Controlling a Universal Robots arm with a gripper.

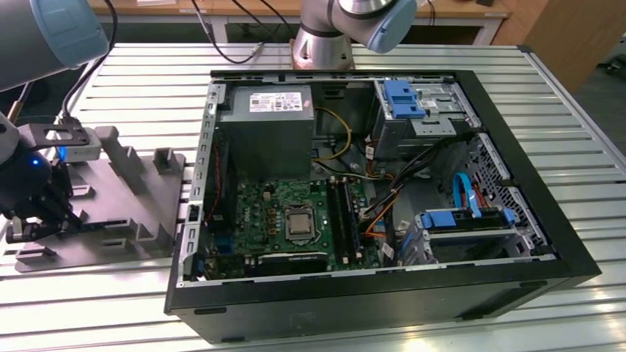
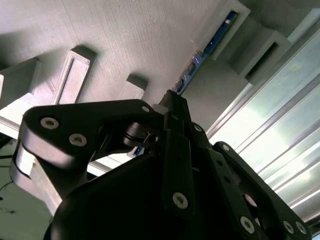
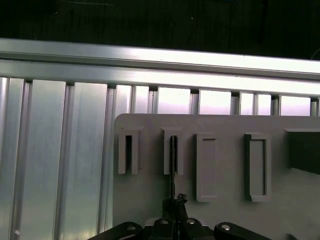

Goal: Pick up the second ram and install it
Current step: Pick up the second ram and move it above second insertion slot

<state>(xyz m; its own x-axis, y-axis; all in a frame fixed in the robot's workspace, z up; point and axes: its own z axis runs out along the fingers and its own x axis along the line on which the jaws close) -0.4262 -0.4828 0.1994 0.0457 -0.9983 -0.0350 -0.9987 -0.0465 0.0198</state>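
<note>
The second ram is a thin blue-green stick standing on edge in the slotted pegs of the grey tray. In the first wrist view the second ram shows as a dark line running from a peg slot into my fingertips. My gripper looks shut on the stick's near end, its two fingers meeting around the board. In the exterior view the gripper hangs low over the tray's near corner, at the view's far left. The motherboard's long black slots lie inside the open computer case.
The tray carries several upright pegs and sits on a ribbed metal table. The case stands close to the tray, at the exterior view's right of it. Inside it are a power supply, cables and blue drive brackets.
</note>
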